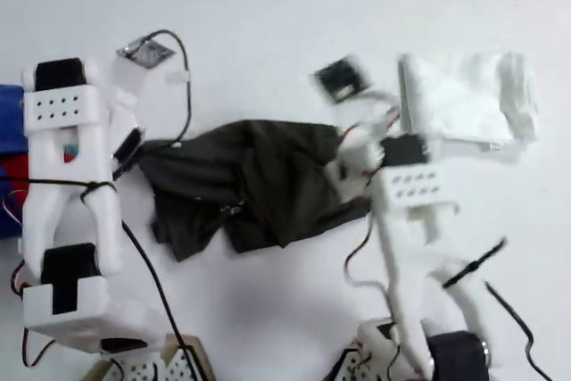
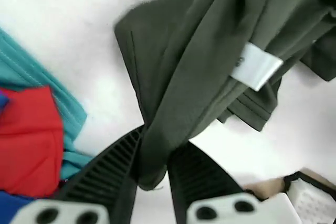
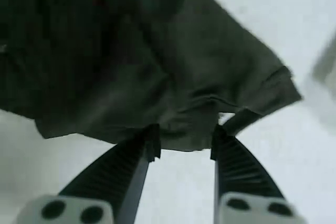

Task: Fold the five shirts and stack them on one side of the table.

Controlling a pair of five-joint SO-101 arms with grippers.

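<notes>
A crumpled dark green shirt (image 1: 250, 185) lies in the middle of the white table (image 1: 268, 33). My left gripper (image 2: 152, 174) is shut on a bunched corner of it, and a white label (image 2: 257, 66) shows on the cloth beyond. In the high view that gripper (image 1: 134, 144) sits at the shirt's left edge. My right gripper (image 3: 184, 142) stands open at the shirt's (image 3: 131, 61) hem, with the cloth edge reaching between its fingertips. From above, this gripper (image 1: 346, 167) is at the shirt's right edge.
A folded white shirt (image 1: 464, 100) lies at the back right. Red (image 2: 26, 140), teal (image 2: 31, 77) and blue cloth is piled by the left arm, at the table's left edge (image 1: 7, 158). Cables run across the table near both arms.
</notes>
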